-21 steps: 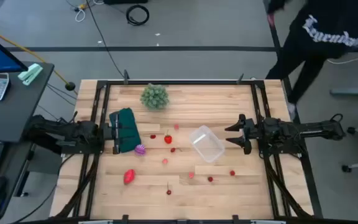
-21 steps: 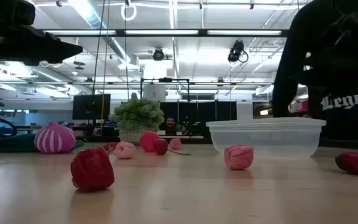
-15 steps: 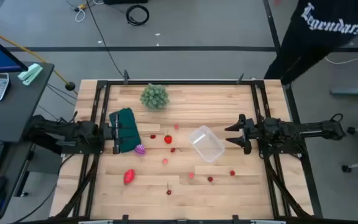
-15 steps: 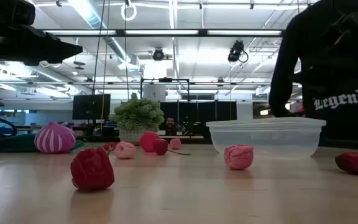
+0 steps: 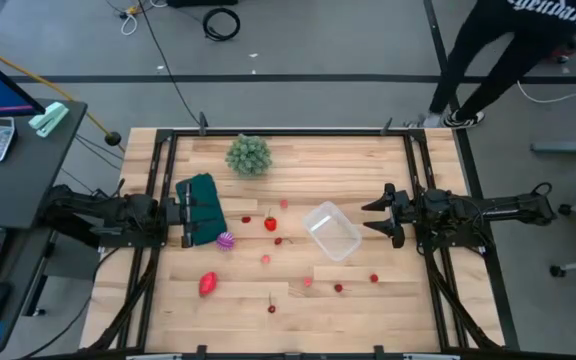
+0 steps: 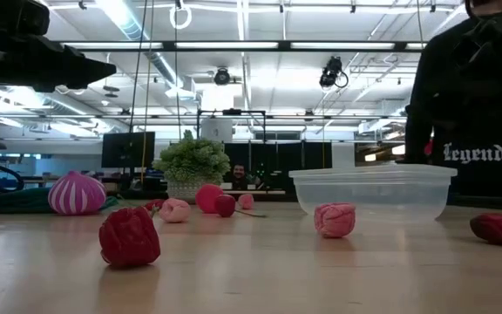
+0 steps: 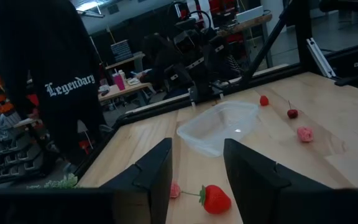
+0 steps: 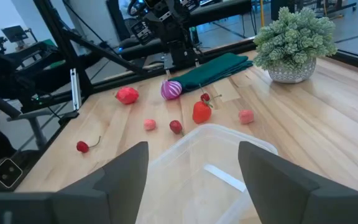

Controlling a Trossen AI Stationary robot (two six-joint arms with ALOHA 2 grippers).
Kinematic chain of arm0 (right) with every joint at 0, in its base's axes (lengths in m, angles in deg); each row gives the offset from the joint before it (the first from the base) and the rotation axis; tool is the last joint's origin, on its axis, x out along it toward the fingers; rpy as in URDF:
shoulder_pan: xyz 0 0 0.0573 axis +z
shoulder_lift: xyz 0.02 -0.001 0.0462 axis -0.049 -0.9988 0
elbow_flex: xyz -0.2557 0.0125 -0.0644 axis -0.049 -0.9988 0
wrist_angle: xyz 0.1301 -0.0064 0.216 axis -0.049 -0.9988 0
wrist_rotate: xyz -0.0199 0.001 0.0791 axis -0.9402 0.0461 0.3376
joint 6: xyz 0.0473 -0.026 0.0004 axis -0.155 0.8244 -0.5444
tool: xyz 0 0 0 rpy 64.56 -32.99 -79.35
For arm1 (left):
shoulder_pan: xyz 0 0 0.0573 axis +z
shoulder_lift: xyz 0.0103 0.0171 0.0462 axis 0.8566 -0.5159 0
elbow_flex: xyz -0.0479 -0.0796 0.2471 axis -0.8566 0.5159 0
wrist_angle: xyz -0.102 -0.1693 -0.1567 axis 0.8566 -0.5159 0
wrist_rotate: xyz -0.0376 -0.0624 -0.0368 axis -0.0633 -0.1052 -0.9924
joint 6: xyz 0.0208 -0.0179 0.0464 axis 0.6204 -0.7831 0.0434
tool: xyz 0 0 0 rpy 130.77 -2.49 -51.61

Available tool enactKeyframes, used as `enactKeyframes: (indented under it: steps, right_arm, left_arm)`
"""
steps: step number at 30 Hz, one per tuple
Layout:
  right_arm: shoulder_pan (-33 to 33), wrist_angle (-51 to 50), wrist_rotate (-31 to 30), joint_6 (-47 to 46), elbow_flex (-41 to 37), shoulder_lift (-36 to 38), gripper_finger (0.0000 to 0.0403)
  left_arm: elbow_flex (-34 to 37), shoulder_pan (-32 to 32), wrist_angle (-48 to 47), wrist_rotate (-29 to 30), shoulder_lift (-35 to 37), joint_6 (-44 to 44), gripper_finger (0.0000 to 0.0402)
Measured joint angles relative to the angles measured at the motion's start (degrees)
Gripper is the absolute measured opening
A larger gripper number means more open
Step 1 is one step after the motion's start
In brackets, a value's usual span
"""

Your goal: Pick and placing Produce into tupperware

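The clear tupperware tub stands open side up on the table right of centre; it also shows in the low view. Produce lies scattered around it: a strawberry, a purple-pink striped ball, a larger red piece and several tiny berries such as one. My right gripper hovers open just right of the tub, which shows low in its wrist view. My left gripper is open above the dark green cloth, facing the strawberry.
A spiky green plant clump sits near the far edge. Black frame rails run along the table's left and right sides. A person in a black top stands beyond the far right corner. Bare wood lies along the near edge.
The person beyond the far right corner has stepped farther from the table. Both arms and all the produce have kept still.
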Motion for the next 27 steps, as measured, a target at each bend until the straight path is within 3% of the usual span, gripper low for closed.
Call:
enactKeyframes:
  steps: [27]
  right_arm:
    - [0.0,0.0,0.0,0.0,0.0,0.0,0.0258]
  left_arm:
    - [0.0,0.0,0.0,0.0,0.0,0.0,0.0149]
